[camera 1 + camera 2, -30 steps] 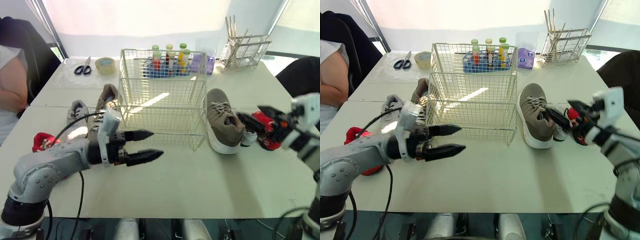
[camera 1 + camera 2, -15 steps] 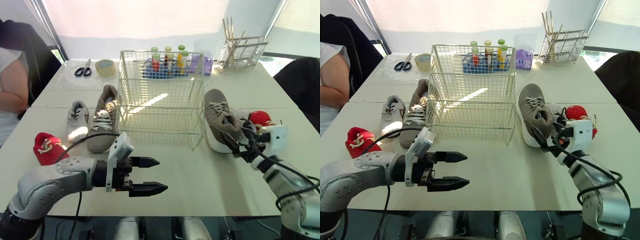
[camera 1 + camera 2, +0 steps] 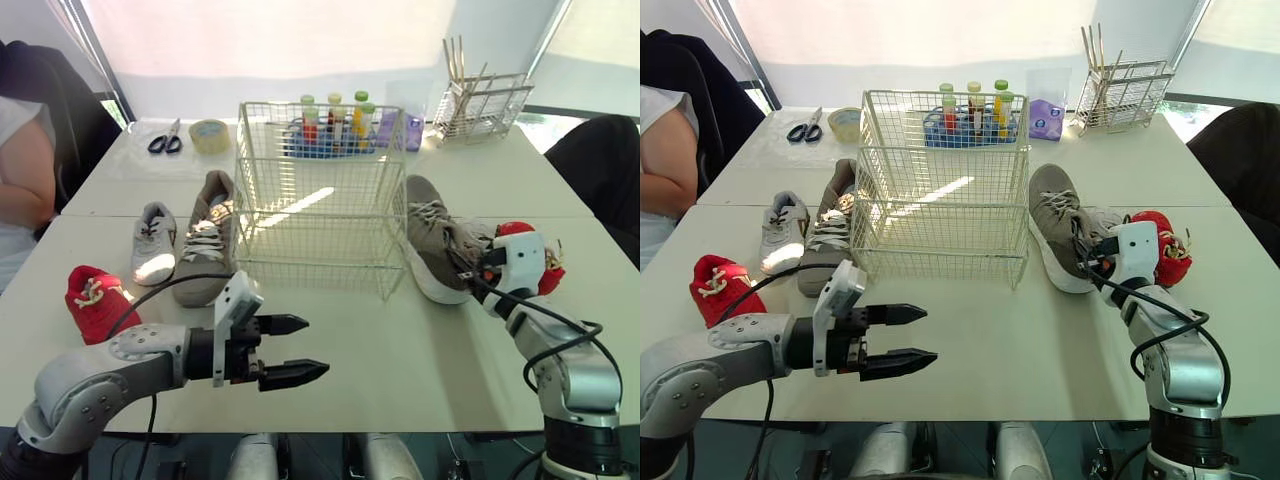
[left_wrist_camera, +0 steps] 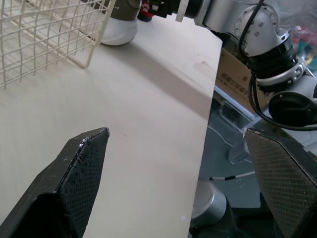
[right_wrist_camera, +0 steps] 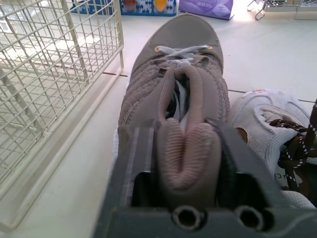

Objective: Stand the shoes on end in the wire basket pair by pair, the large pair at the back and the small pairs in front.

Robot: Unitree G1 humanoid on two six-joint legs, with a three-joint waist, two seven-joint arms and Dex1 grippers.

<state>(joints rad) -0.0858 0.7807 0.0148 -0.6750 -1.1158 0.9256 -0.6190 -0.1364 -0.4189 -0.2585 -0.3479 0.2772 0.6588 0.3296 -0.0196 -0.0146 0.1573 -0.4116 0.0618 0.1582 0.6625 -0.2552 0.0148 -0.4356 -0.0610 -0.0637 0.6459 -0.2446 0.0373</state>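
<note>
Your left arm stretches forward at lower left, end effector [image 3: 312,346] spread open above the bench [image 3: 400,345]. Your right end effector [image 5: 185,144] clamps the taupe shoe [image 5: 173,84] by the heel, right of the wire basket [image 3: 320,190]; the right wrist view shows that pinch.

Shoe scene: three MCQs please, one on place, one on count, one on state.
1. The taupe shoe in the right gripper lies: A in the basket B on the table, right of the basket C left of the basket
2. Red shoes on the table: A one B two C three
3. The left gripper is: A open, empty B shut on a shoe C shut on basket wire

1 B: it lies by the basket's right wall.
2 B: one towards each end of the table.
3 A: its fingers are apart over bare table.
</note>
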